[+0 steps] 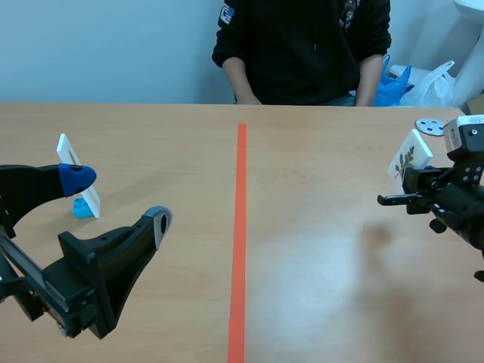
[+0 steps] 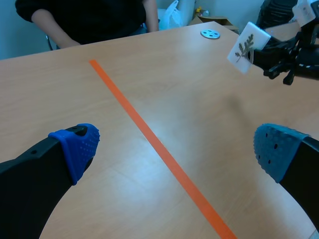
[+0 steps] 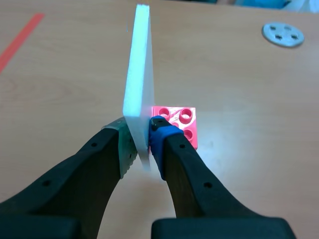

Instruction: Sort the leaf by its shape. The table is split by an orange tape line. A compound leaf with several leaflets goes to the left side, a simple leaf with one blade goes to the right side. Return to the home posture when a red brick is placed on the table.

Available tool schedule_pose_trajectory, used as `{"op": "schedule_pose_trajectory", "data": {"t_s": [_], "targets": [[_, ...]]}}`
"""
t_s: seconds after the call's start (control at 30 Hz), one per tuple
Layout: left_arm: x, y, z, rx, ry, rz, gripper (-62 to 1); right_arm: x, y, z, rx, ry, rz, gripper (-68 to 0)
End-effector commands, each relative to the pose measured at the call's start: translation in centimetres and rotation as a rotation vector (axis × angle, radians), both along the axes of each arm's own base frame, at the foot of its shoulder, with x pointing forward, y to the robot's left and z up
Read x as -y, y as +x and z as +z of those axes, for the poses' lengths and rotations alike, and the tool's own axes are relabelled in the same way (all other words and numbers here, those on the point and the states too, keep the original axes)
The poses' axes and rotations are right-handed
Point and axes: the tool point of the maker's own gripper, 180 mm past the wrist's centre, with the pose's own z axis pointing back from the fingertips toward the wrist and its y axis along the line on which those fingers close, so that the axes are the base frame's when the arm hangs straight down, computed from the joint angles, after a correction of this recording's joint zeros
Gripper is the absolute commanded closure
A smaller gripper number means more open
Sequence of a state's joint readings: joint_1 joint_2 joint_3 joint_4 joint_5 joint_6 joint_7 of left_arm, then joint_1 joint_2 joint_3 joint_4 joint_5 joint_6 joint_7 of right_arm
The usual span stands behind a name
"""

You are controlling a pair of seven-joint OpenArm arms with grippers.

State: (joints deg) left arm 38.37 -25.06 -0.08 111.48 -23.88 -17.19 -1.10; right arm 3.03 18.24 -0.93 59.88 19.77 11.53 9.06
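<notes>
My right gripper [image 3: 142, 142] is shut on a white card [image 3: 139, 74], seen edge-on between its pads. A pink brick [image 3: 177, 127] sits at the card's lower end, beside the blue pad. In the scene view the card [image 1: 409, 157] hangs above the table far right of the orange tape line [image 1: 240, 227], and its face shows a dark green sprig with several leaflets [image 2: 245, 47]. My left gripper [image 1: 117, 200] stands open low on the left side with nothing between its fingers [image 2: 75, 147].
A second white card [image 1: 69, 155] stands upright on a light blue brick [image 1: 83, 208] at the far left, just behind my left gripper. A metal disc [image 1: 431, 126] lies at the back right. A person sits across the table, with plastic bags [image 1: 423, 83] beside them.
</notes>
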Motion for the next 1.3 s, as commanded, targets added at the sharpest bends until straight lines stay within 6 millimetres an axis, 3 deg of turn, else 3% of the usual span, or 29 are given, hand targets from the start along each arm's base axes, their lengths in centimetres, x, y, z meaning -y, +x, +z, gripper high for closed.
{"op": "schedule_pose_trajectory", "data": {"t_s": [0.0,0.27,0.5,0.67,0.8,0.87,1.03,1.27], "targets": [[0.0,0.1,0.6,0.019,-0.019,0.004,-62.3,0.5,2.1,2.4,0.073,0.002,-0.008,-4.8],[0.0,0.1,0.6,0.02,-0.019,0.004,-62.3,2.4,4.1,-1.3,-0.02,0.056,-0.096,-4.8],[0.0,0.2,0.6,0.022,-0.019,0.004,-62.3,4.0,3.4,-3.7,-0.093,-0.011,-0.152,-6.6],[0.0,0.3,0.7,0.028,-0.021,0.004,-62.3,4.3,3.4,-3.6,-0.092,-0.02,-0.165,-16.4],[0.0,0.3,0.8,0.028,-0.022,0.004,-62.3,4.4,3.5,-3.3,-0.082,-0.016,-0.166,-31.6],[0.0,0.3,0.8,0.031,-0.023,0.005,-62.3,4.5,3.7,-2.7,-0.059,-0.006,-0.164,-38.0],[0.0,0.3,0.8,0.031,-0.023,0.005,-62.3,5.0,4.0,0.8,0.016,0.033,-0.121,-44.4],[0.0,0.3,0.8,0.031,-0.023,0.005,-62.3,6.4,1.6,7.4,0.141,0.015,-0.071,-59.7]]}}
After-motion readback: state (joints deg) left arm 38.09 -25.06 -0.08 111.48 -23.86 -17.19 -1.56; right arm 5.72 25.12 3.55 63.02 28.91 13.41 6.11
